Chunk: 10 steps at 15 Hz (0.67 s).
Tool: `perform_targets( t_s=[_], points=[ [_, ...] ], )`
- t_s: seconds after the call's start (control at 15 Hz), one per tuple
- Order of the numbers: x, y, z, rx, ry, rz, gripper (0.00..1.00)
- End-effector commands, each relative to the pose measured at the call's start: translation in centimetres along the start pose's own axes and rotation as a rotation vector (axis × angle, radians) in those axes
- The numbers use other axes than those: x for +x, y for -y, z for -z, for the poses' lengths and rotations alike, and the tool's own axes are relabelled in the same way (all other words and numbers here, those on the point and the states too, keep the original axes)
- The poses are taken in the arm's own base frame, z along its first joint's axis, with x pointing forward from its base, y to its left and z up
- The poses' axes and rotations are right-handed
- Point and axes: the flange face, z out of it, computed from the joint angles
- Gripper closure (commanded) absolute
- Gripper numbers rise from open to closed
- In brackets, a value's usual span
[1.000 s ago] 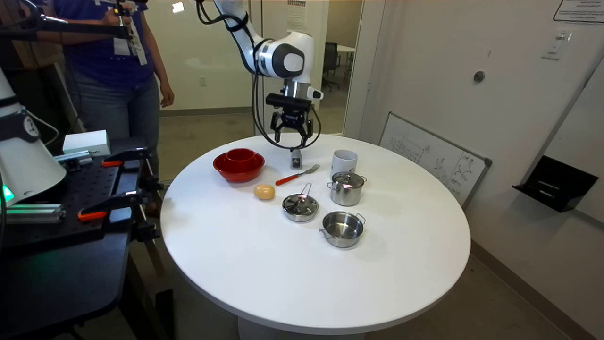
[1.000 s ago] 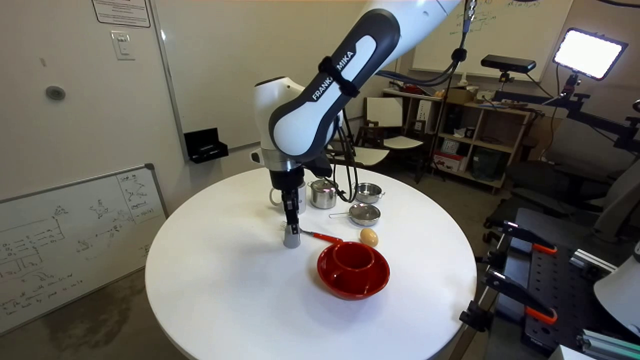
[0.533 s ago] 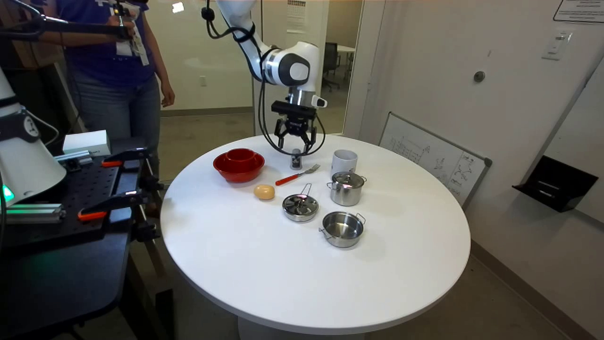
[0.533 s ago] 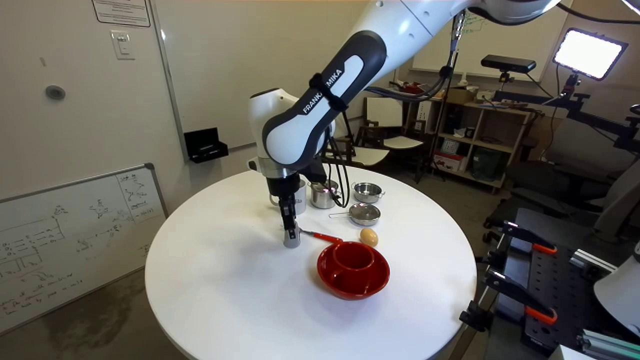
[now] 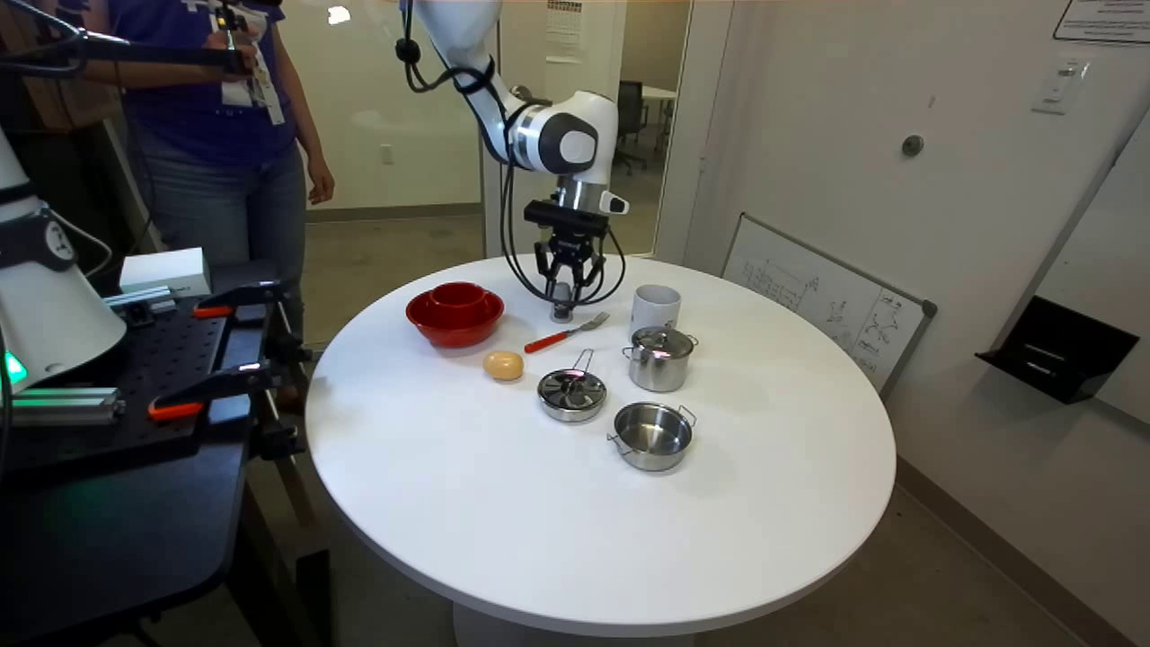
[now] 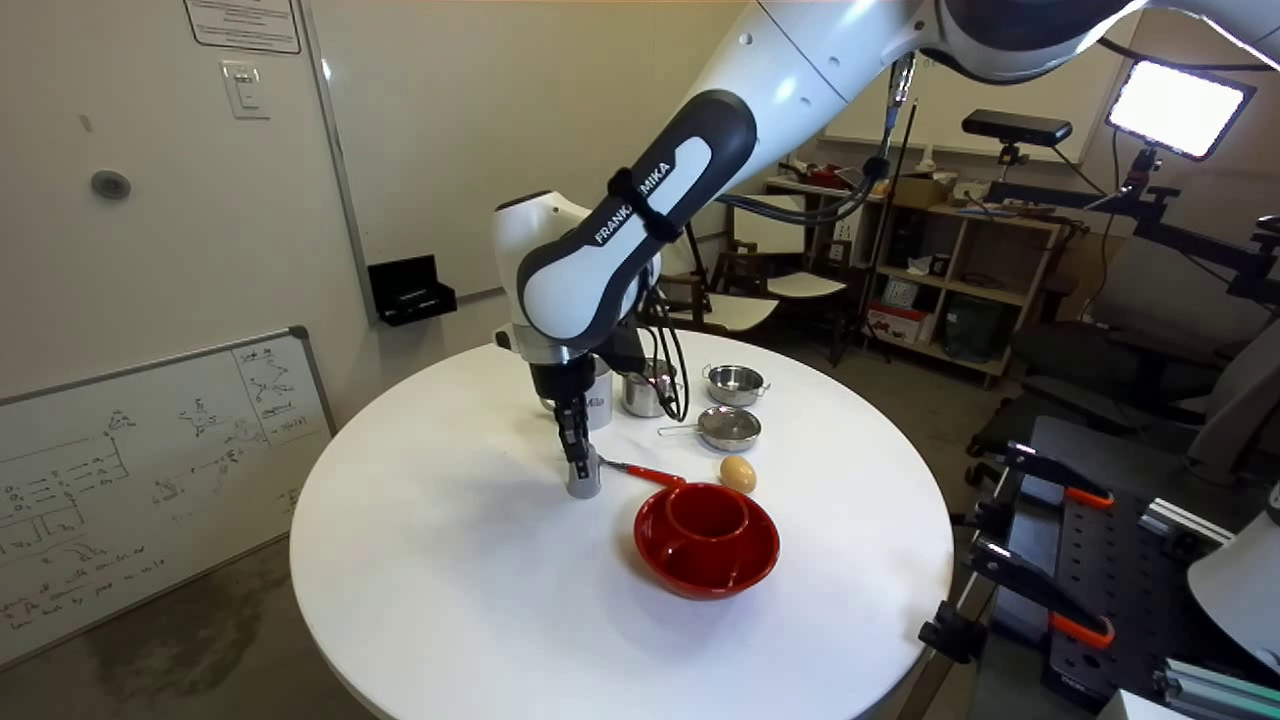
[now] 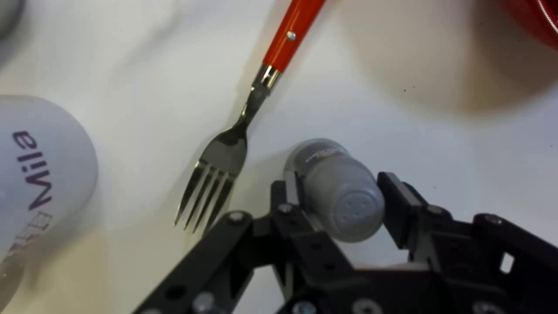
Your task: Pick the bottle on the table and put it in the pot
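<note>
The small grey bottle [image 7: 344,200] stands upright on the white table, its perforated cap towards the wrist camera. My gripper [image 7: 338,189] has a finger on each side of it, the pads [image 7: 394,198] against its upper part. In both exterior views the bottle [image 5: 561,315] shows its base at the tabletop below the gripper [image 6: 581,468]. The pot [image 5: 659,368], deep, straight-sided and steel, stands towards the table's middle; its dark shiny top looks like a lid. Beside it is an open, shallower steel bowl [image 5: 653,438] with wire handles.
A red-handled fork [image 7: 231,150] lies close beside the bottle. A pale mug [image 5: 656,305] stands near the pot. Also on the table are a lidded steel pan [image 5: 572,395], a yellow egg-shaped object [image 5: 503,365] and a red bowl [image 6: 706,575] holding a red cup.
The arm has come down over the bottle, shifting slightly in an exterior view. Its fingers, wide apart a second ago, have drawn in against the bottle, which stands where it was.
</note>
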Motion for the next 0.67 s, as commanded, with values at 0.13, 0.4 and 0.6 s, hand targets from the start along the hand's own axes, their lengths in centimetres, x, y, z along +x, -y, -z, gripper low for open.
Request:
perform_targets(
  t_s=[0.13,0.4,0.6],
  points=[
    [0.8,-0.8,-0.2,0.012,0.006,0.010,0.84],
    [-0.1,-0.2,2.3,-0.014,0.012,-0.004,0.84],
    [-2.1,0.3,5.5,-0.024,0.019,-0.034,0.84]
  ],
)
